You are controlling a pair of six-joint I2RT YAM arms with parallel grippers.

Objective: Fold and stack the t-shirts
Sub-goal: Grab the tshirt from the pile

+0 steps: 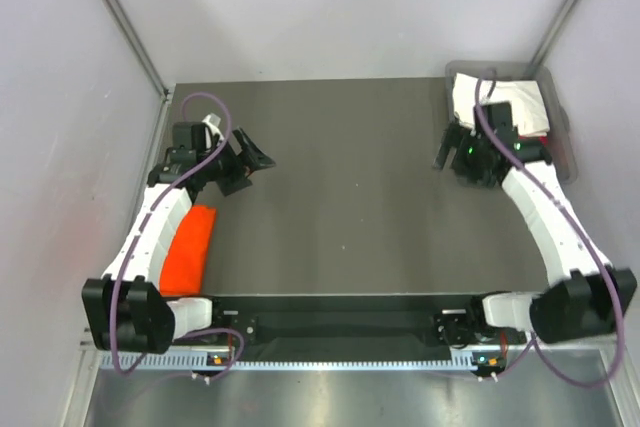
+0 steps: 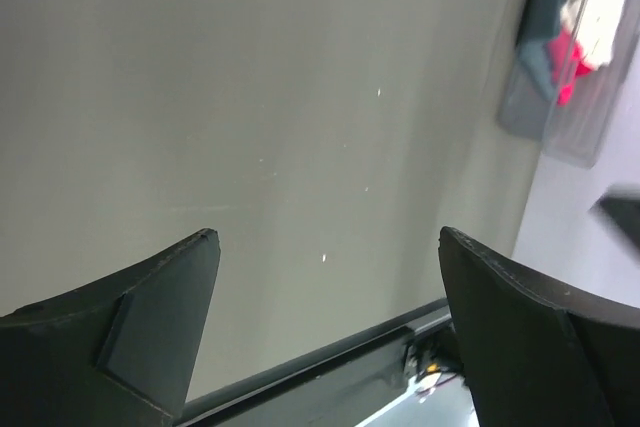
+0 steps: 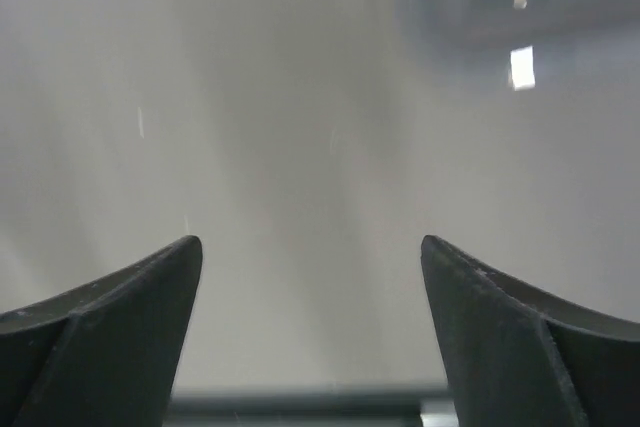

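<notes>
A folded bright orange t-shirt (image 1: 190, 247) lies at the left near edge of the table, partly under my left arm. A cream-white t-shirt (image 1: 500, 99) lies bunched in a clear bin (image 1: 560, 112) at the back right, with a bit of magenta-pink cloth (image 1: 541, 137) beside it. My left gripper (image 1: 255, 169) is open and empty over bare table, beyond the orange shirt; it is also open in the left wrist view (image 2: 325, 237). My right gripper (image 1: 452, 162) is open and empty just left of the bin, and it is open in the right wrist view (image 3: 310, 242). A grey-blue cloth shows in the bin in the left wrist view.
The dark table (image 1: 350, 197) is walled by pale panels on the left, back and right. In the left wrist view the bin (image 2: 560, 97) shows far off with pink-red cloth (image 2: 566, 55) in it. The arms' base rail (image 1: 340, 327) runs along the near edge.
</notes>
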